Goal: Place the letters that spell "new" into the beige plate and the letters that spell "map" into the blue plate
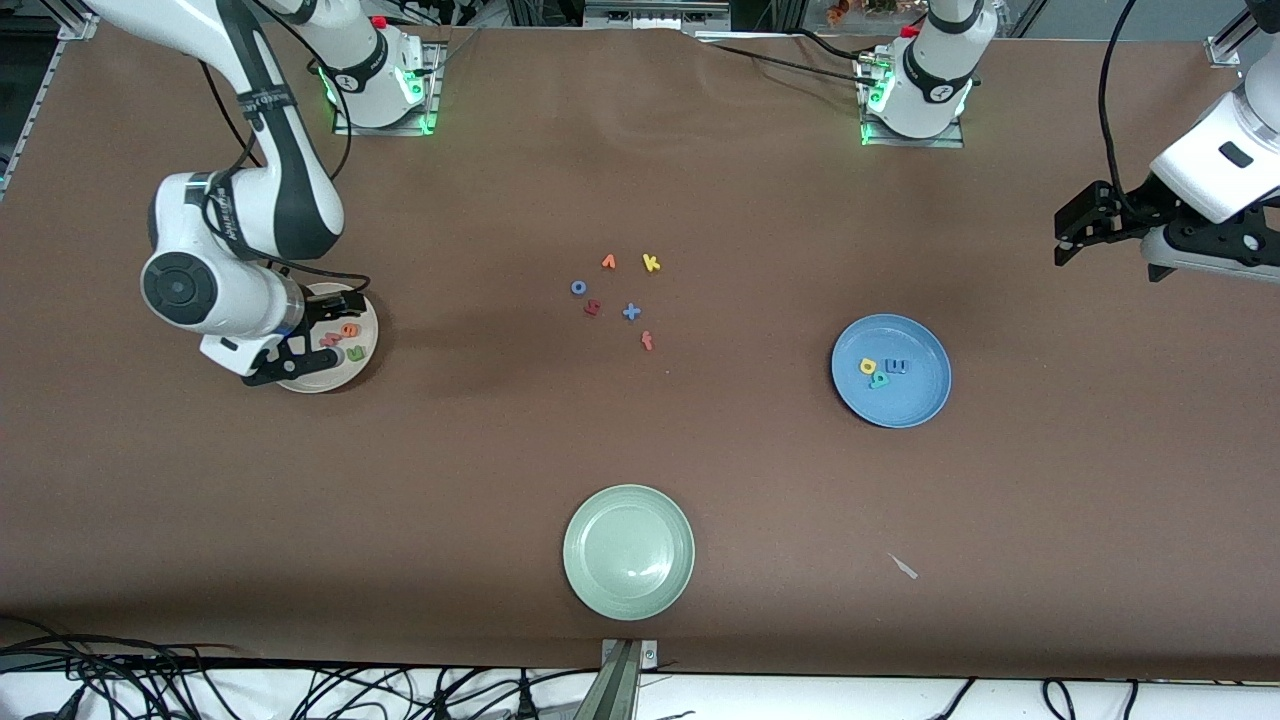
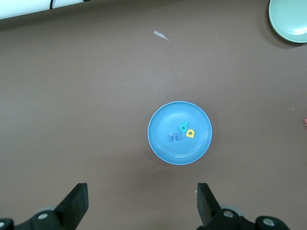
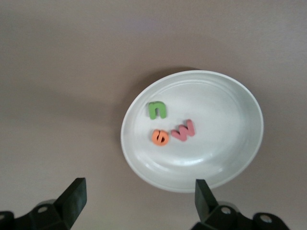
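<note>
Plates first: my beige plate [image 3: 249, 143] at the right arm's end holds green n [image 3: 157, 110], orange e [image 3: 160, 137] and salmon w [image 3: 183, 130]. The blue plate [image 1: 920, 395] holds m [image 2: 174, 137], a [image 2: 190, 133] and p [image 2: 183, 127]. I see the right gripper [image 3: 139, 201] over the beige plate, jaws wide, empty; the left gripper [image 2: 141, 203] waits spread, empty. Brown table [image 1: 400, 500], green plate [image 1: 628, 552], leftover letters [image 1: 615, 295].
</note>
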